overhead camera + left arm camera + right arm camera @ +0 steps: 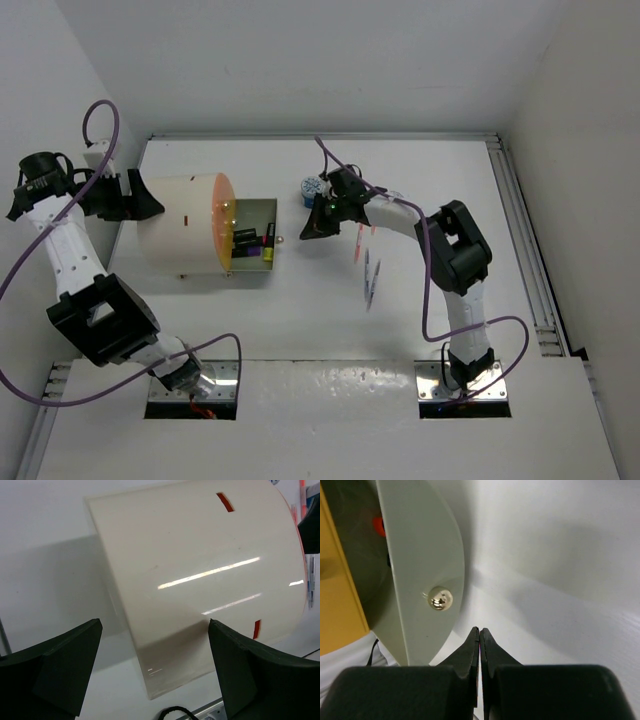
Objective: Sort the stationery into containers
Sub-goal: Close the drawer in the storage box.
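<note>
One drawer (pixel 256 212) stands pulled out from the orange face of the cream cabinet (pixel 180 230) on the worktop (pixel 300 320). Some highlighters (pixel 250 243) lie inside it. The right gripper (pixel 480 632) is fully closed, its two fingers pressed together with nothing between them. Its tip is just beside the drawer's curved front, near the brass knob (pixel 440 599). The left gripper (pixel 155 630) is wide open and empty, at the other end of the cabinet. The blue-and-white rolls (pixel 313 187) and the thin pens (pixel 368 268) lie on the worktop, right of the drawer.

Cream-white, orange-faced cabinet (pixel 175 230); blue-and-white patterned roll (pixel 312 187)
</note>
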